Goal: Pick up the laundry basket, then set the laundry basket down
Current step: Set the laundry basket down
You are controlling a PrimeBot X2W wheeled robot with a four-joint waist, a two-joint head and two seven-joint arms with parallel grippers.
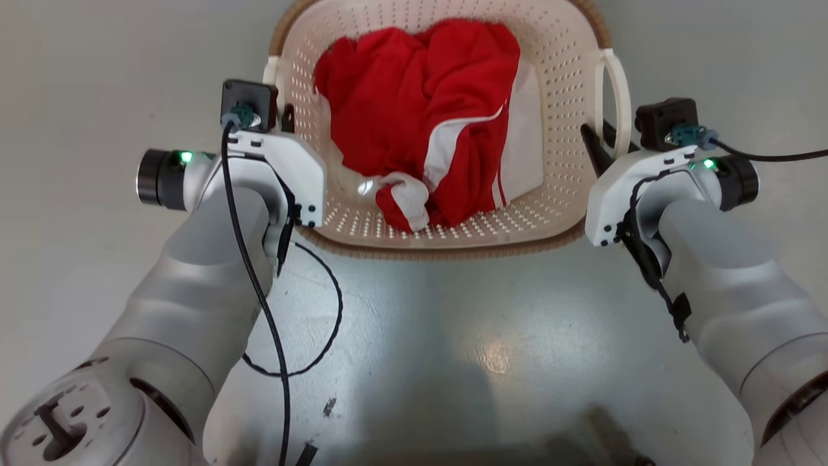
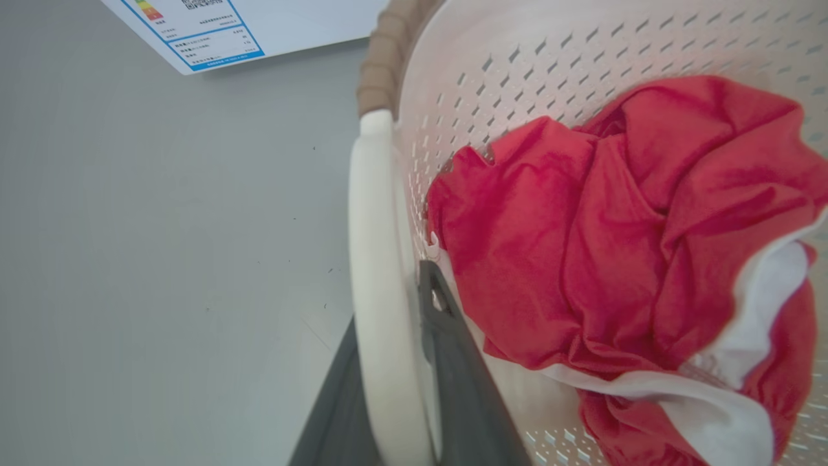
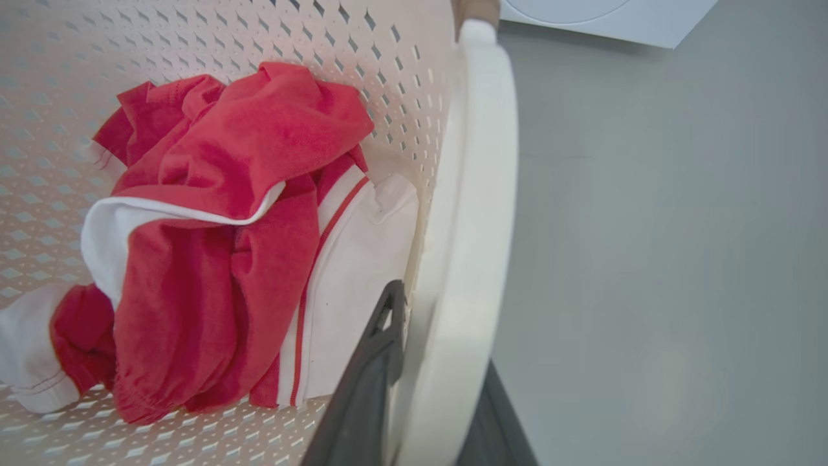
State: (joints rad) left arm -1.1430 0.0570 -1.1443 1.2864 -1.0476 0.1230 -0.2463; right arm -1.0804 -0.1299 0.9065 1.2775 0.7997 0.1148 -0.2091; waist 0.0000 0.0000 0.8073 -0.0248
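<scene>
The laundry basket (image 1: 563,71), cream-white and perforated with a brown rim, is straight in front of me in the head view and holds a crumpled red and white garment (image 1: 427,123). My left gripper (image 1: 284,120) is shut on the basket's left white handle (image 2: 381,259), one dark finger inside the handle loop and one outside. My right gripper (image 1: 598,145) is shut the same way on the right handle (image 3: 472,194). Whether the basket rests on the floor or hangs above it, I cannot tell.
Smooth grey floor (image 1: 97,77) lies all round the basket. A white appliance with a blue-edged label (image 2: 213,32) stands beyond the basket, and its lower edge (image 3: 601,13) also shows past the right handle. A black cable (image 1: 333,323) loops beside my left forearm.
</scene>
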